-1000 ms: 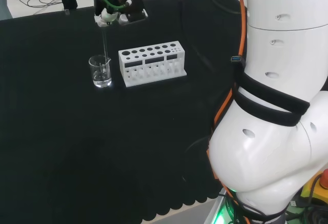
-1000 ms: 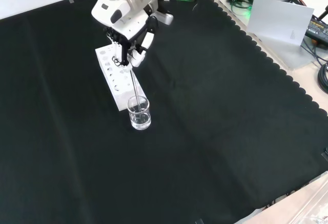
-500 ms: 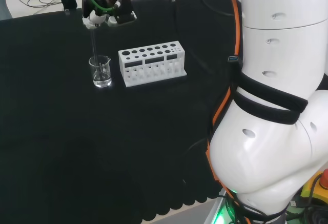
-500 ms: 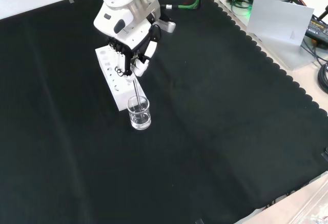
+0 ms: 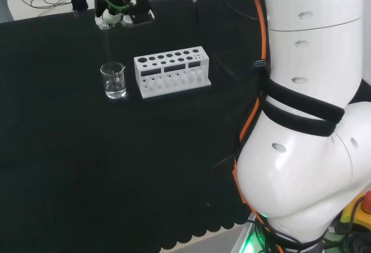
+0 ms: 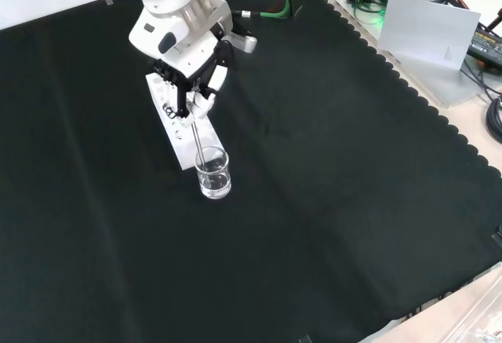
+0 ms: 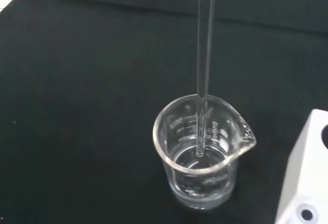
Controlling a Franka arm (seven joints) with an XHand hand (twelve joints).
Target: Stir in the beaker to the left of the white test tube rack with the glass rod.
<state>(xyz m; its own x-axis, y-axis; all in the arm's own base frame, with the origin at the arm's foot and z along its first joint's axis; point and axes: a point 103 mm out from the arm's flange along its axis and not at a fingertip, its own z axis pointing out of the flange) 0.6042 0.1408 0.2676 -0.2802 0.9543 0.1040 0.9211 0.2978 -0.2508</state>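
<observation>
So the hand (image 6: 190,84) is hanging over the far and middle part of the white test tube rack (image 6: 177,125) in the front view, fingers curled round the top of the glass rod (image 6: 198,136) and clamped on it. The rod drops from the hand pretty much upright and its lower end sits inside the beaker (image 6: 212,173), below the rim. From the wrist view you can see the rod (image 7: 204,70) going down into the beaker (image 7: 201,152) near the middle (the tip looks like it's just above or at the bottom, can't tell if it's touching). There's a shallow bit of clear liquid in the bottom of the beaker.

In the head view the beaker (image 5: 113,80) stands on the black-cloth desk (image 5: 87,166) just to the left of the rack (image 5: 172,71), close but not touching, and the hand (image 5: 119,10) is up above and behind it. The rack's holes look empty from here. The arm's big white links (image 5: 307,120) take up the right side of the head view.
</observation>
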